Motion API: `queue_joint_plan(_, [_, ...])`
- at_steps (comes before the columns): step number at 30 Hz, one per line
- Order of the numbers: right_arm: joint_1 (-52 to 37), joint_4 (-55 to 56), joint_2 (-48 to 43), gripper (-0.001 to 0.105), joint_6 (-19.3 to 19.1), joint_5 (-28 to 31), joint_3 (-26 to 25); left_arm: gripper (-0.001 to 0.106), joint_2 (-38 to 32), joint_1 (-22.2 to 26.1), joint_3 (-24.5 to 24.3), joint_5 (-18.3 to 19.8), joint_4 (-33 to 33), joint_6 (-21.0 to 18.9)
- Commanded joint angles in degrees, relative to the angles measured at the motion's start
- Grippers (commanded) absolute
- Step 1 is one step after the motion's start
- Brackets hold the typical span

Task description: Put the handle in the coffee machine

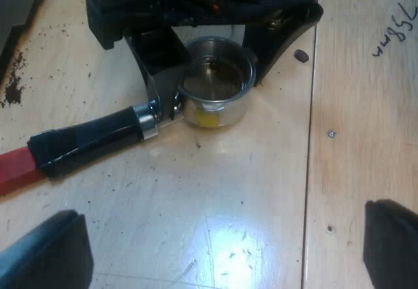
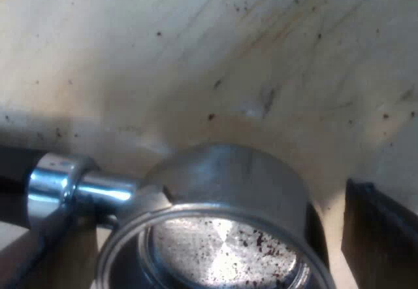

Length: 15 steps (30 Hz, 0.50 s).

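- Left wrist view: the left jaws stand wide open and hold nothing. Their black fingers (image 1: 40,253) hang over bare wood of the surface (image 1: 215,197), with open room between them and the holder (image 1: 140,122).
- The holder lies flat on the surface. Its basket (image 1: 215,83) faces up, and its dark handle (image 1: 91,138) runs out to a red end (image 1: 16,171).
- The right jaws straddle the basket, one finger by the neck and the other at the opposite wall.
- A seam (image 1: 312,138) between boards runs just beside the basket. Handwriting (image 1: 394,34) beyond the seam seems to read "758mm".
- A yellow label (image 1: 209,118) on the basket wall cannot be read.
- Coffee grounds (image 1: 13,89) lie apart from the handle.
- Right wrist view: the basket sits close below, its inside speckled with grounds, beside the chrome neck (image 2: 85,187).
- One finger (image 2: 382,237) of the right jaws stands just beside the basket wall with a strip of wood between them. These jaws are open and grip nothing.
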Motion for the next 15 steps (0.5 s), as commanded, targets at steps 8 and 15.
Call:
queue_joint_plan(8, [0.02, -0.62, 0.64, 0.049, 0.16, -1.94, 0.02, 0.086, -0.29, -0.25, -0.22, -0.46, -0.40, -0.21])
queue_joint_plan(15, [0.02, -0.62, 0.64, 0.002, 0.12, -3.55, 0.02, 0.086, -0.29, -0.25, -0.22, -0.46, -1.40, -0.21])
